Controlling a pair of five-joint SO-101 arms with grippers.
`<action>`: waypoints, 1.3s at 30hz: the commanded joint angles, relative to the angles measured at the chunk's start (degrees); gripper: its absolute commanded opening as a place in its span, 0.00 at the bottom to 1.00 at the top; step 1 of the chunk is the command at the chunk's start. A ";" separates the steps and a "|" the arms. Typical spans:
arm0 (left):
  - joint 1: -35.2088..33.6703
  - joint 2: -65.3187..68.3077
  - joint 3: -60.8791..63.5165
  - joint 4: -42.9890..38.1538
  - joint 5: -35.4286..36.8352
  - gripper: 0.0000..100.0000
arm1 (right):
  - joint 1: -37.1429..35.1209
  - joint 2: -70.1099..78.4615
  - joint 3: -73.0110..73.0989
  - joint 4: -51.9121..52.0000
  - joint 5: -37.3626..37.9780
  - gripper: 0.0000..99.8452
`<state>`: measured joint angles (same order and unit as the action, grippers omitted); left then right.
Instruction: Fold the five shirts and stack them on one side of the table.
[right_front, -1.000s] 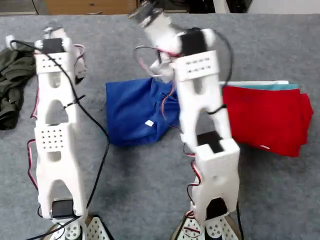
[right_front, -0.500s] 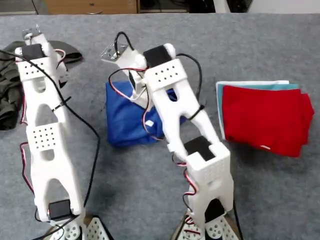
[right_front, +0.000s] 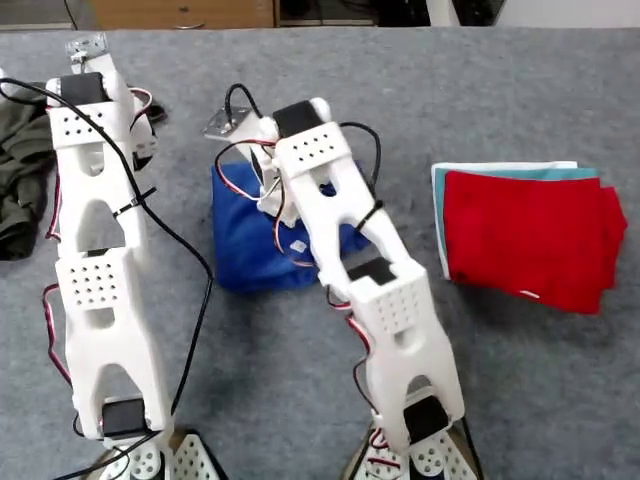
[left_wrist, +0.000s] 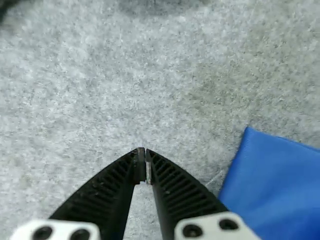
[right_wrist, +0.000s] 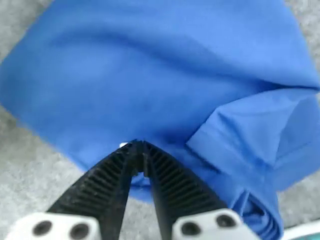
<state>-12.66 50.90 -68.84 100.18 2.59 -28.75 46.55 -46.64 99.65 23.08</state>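
I see the grey table (right_front: 520, 90) with the stack on the right: red shirt (right_front: 530, 235) on top, teal and white edges under it. Blue shirt (right_front: 245, 240) is mid-table, loosely folded, under the right arm. Olive shirt (right_front: 20, 190) is crumpled at the left edge. Right gripper (right_wrist: 138, 150) has its jaws pressed together over the blue shirt. Left gripper (left_wrist: 141, 165) has its jaws pressed together over bare table near the blue corner.

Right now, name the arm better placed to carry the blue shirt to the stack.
Right. The right gripper is over the blue shirt; the left gripper is over bare table beside it.
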 joint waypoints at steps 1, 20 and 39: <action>-1.14 -3.82 -0.26 0.53 -1.41 0.02 | 3.74 2.33 -7.25 -0.62 0.62 0.00; -0.70 -0.13 -2.02 -0.79 -3.43 0.02 | 15.60 9.63 -30.29 -8.35 6.86 0.00; -1.32 -0.75 -2.37 -0.26 -4.48 0.02 | 3.56 -3.21 -9.80 2.55 3.69 0.00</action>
<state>-13.27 51.78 -68.66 100.00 -1.45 -24.88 49.45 -60.70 101.32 27.30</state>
